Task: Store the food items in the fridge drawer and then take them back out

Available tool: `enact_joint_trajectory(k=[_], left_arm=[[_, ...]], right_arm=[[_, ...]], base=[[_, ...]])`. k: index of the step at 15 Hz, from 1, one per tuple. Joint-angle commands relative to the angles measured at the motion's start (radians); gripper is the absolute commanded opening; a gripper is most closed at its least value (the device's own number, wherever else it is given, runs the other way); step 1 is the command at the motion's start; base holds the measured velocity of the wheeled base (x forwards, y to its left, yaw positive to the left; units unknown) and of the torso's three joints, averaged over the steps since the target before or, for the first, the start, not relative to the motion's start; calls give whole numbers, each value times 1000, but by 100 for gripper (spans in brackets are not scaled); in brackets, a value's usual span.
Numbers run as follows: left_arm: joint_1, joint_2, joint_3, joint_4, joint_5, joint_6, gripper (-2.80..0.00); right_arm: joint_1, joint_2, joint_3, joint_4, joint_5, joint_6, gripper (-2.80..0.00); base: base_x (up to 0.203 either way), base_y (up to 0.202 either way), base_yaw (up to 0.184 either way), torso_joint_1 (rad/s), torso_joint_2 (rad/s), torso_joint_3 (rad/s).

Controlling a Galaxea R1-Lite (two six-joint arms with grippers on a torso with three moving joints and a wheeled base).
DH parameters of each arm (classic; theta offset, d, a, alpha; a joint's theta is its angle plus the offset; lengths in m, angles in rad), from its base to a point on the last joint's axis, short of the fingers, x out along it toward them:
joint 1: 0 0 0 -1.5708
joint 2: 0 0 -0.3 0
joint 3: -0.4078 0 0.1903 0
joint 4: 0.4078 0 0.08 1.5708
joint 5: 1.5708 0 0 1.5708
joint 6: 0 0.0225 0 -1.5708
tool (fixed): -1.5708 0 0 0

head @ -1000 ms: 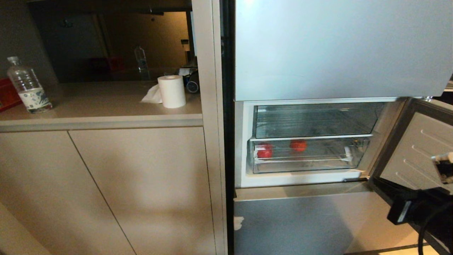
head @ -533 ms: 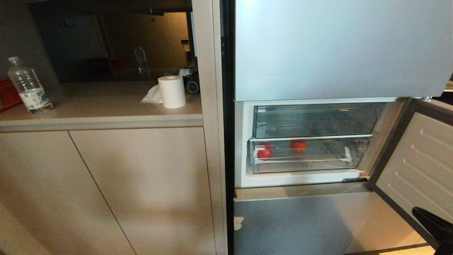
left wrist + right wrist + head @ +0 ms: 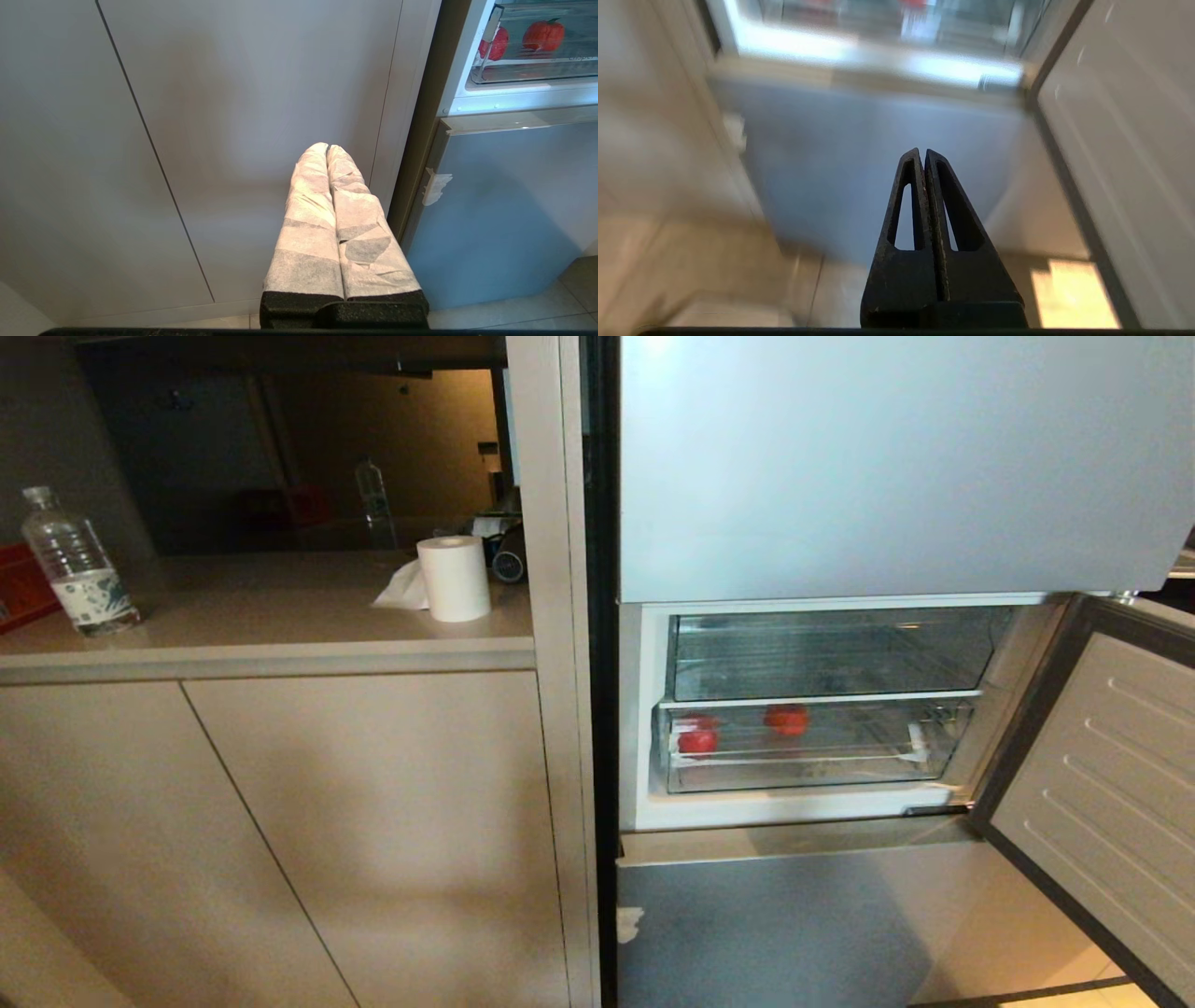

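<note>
Round glossy red fruit-like ball: judged light, firm, slippery; best cupped across widest part. Shiny red bell pepper: judged smooth, fairly firm. Both kept in clear ribbed plastic drawer, well beyond left gripper and right gripper, each clenched empty.

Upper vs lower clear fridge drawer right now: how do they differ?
Contents: the upper drawer shows nothing inside; the lower drawer holds two red food items, one at its left end, one nearer the middle.
Shape: the two drawers look about equally tall.
Position: the upper drawer sits directly above the lower drawer.
Shared: both clear plastic, both pushed in, behind the open door.
</note>
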Motion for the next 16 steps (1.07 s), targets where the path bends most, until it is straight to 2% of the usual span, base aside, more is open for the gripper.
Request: enact_joint_trajectory(k=[1,2,5,7,10,16], left_arm=[[0,0,2,-1,-1,0,-280],[0,0,2,-1,1,0,-280],[0,0,2,-1,-1,0,-280],[0,0,2,-1,-1,0,-280],[0,0,2,-1,1,0,-280],[0,0,2,-1,-1,0,-280]], right_arm=[[-49,-164,1,162,62,18,-280],[-55,-163,6,164,71,21,-280],[-146,-170,5,233,132,1,-280],[-178,-258,6,235,138,-8,-280],[-197,-426,6,236,139,-11,-280],[-203,-436,6,236,127,-24,-280]], base=[[0,0,0,0,0,0],[0,0,0,0,0,0],[0,0,0,0,0,0],[0,0,0,0,0,0],[0,0,0,0,0,0],[0,0,0,0,0,0]])
